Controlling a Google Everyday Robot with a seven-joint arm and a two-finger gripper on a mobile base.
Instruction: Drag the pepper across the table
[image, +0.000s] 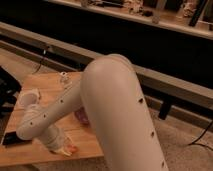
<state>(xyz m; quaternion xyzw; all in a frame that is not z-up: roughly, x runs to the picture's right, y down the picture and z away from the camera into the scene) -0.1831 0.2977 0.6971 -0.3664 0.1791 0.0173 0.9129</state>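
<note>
The orange pepper (70, 148) is held in my gripper over the light wooden table (47, 87) near its front edge, only its tip showing. My gripper (59, 144) is low over the table, closed on the pepper. My big white arm (115, 105) reaches down from the right and hides much of the table's right side. The purple bowl (81, 118) sits behind the gripper, mostly hidden by the arm.
A small white cup (64, 77) stands near the table's back edge. A flat black object (10, 139) lies at the front left, and a white object (27, 97) at the left. A long dark ledge (165, 80) runs behind the table.
</note>
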